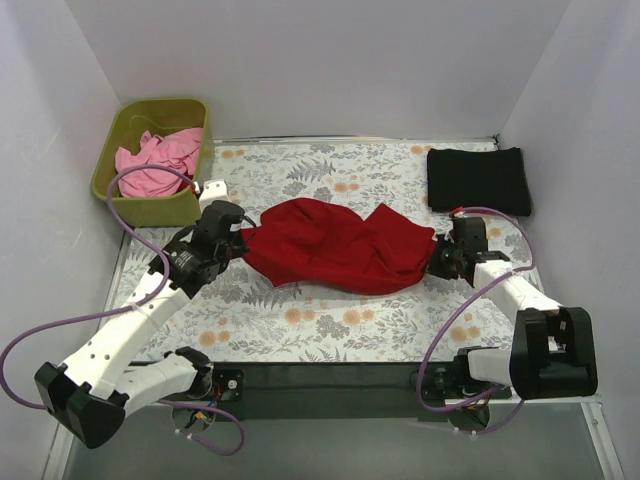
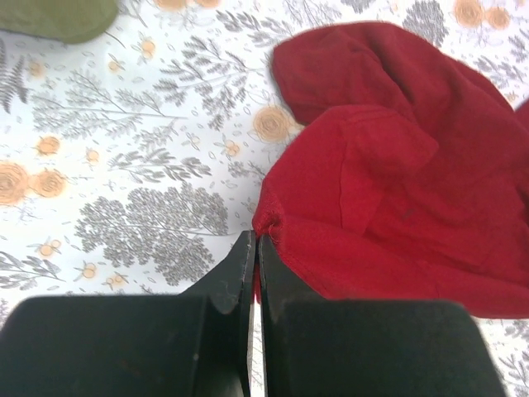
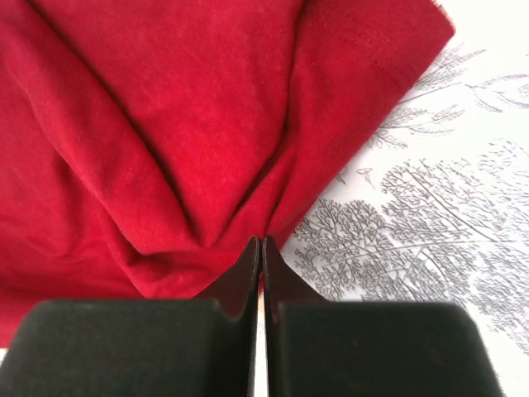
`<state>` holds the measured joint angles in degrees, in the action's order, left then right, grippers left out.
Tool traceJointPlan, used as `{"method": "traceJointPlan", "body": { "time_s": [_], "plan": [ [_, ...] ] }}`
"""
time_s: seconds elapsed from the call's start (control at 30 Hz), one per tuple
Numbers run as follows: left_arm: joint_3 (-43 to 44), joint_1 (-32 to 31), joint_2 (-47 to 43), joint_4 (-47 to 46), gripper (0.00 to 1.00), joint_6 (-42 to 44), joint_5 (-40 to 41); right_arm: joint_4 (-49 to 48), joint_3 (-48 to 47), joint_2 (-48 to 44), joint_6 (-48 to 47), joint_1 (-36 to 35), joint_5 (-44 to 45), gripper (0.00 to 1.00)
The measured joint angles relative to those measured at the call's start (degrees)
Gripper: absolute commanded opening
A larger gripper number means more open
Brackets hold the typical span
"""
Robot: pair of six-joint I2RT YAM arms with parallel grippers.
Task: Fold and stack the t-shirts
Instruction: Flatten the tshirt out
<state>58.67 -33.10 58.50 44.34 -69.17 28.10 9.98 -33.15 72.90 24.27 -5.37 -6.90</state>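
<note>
The red t-shirt [image 1: 330, 245] lies crumpled in the middle of the bench [image 1: 330, 320], between the arms. The left end effector [image 1: 240, 238] is clamped on its left edge, and the right end effector [image 1: 438, 255] on a fold at its right side. Each holds only little cloth, so a strong pull may let it slip. The right one perhaps pinches two layers, and then the shirt would not spread flat.

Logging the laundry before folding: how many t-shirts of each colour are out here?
dark red t-shirt: 1
black t-shirt: 1
light pink t-shirt: 1
Total: 3
</note>
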Motion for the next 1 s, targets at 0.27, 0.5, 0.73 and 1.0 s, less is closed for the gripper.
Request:
{"method": "traceJointPlan", "body": {
  "time_s": [0.27, 0.5, 0.73, 1.0],
  "plan": [
    [5.35, 1.68, -0.98, 4.66, 0.0, 2.84, 4.0, 18.51, -24.26, -2.69, -8.48, -0.02, 9.84, 0.11],
    [3.56, 1.88, -3.8, 2.78, 0.0, 3.13, 1.88, 23.69, -40.92, 10.27, -13.05, -0.63, 6.62, 0.51],
    [-6.36, 1.9, 2.36, -8.57, 0.0, 3.89, -3.69, 19.5, -26.88, 8.72, -11.3, 6.43, 2.54, 0.5],
    [-16.41, 1.92, -0.33, -20.76, 0.0, 6.36, -1.84, 1.64, -3.61, 3.56, -1.81, 15.37, -4.55, 0.5]
  ]
}}
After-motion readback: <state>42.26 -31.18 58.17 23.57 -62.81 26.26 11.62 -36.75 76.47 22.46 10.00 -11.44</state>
